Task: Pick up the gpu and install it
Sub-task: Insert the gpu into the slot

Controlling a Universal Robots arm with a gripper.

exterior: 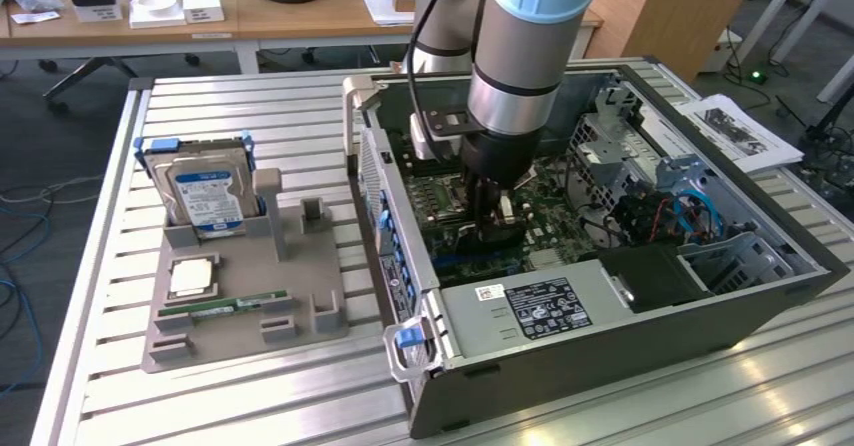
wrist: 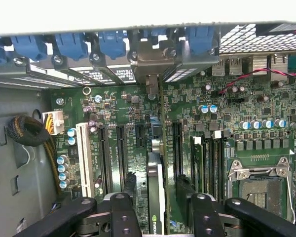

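The open computer case point(exterior: 574, 356) lies on the slatted table point(exterior: 240, 386), and the arm reaches down into it over the motherboard point(wrist: 227, 123): the install step looks to be in hand, with seating calling for the card's edge to line up squarely with its slot. The gripper point(wrist: 158, 195) is part open around the gpu point(wrist: 156, 197), which stands edge-on between the fingers point(wrist: 121, 212), its bracket near the rear slot openings
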